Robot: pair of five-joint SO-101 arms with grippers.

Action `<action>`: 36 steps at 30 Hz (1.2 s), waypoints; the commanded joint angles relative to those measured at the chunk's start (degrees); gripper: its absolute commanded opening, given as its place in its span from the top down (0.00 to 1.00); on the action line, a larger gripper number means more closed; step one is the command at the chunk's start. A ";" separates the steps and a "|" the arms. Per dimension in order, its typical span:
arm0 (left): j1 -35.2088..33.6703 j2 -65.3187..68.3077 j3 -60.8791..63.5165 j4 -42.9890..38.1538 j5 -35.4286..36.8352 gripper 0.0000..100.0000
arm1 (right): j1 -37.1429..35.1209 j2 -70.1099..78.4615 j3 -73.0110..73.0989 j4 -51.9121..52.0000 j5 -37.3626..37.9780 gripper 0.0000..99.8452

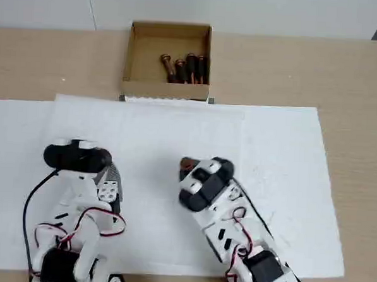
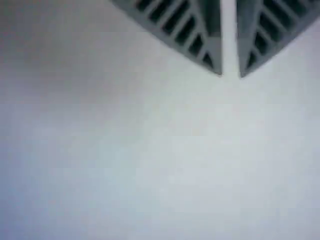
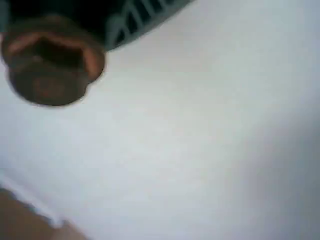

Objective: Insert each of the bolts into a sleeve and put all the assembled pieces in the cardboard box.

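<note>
Left claw [image 2: 231, 73]: closed to thin slit, nothing held. White paper sheet [image 2: 150, 160] seen just beyond tips.

Cardboard box [image 1: 135, 57]: set well ahead of both claws, roughly between them, on worktop [image 1: 344, 73] at paper's far edge. Assembled pieces [image 1: 186, 68] laid side by side inside, toward wall on right claw's side.

Right claw [image 1: 190, 169]: clamped on brown bolt [image 3: 50, 67], head seen end-on at claw tip, over paper. Contact with sheet cannot be told, nor whether sleeve is fitted.
</note>
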 commanded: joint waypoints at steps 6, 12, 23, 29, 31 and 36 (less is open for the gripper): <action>-2.55 -0.26 6.46 -0.35 -3.96 0.99 | 10.59 -0.22 -5.45 7.52 -11.78 1.00; -2.46 -0.26 7.69 -0.35 -3.87 0.99 | 10.51 1.36 -9.76 8.92 -14.07 1.00; -2.46 -0.26 11.30 -1.05 -3.78 0.99 | 10.51 36.26 -33.14 0.22 -14.07 1.00; -2.11 -0.26 11.30 -1.05 -3.87 0.99 | 10.59 58.51 -48.09 -7.69 -13.98 1.00; -2.11 -0.26 11.30 -1.05 -3.87 0.99 | 10.68 65.54 -53.80 -9.80 -13.71 1.00; -2.46 -0.26 11.30 -1.05 -3.60 0.99 | 10.68 82.77 -67.34 -15.60 -7.47 1.00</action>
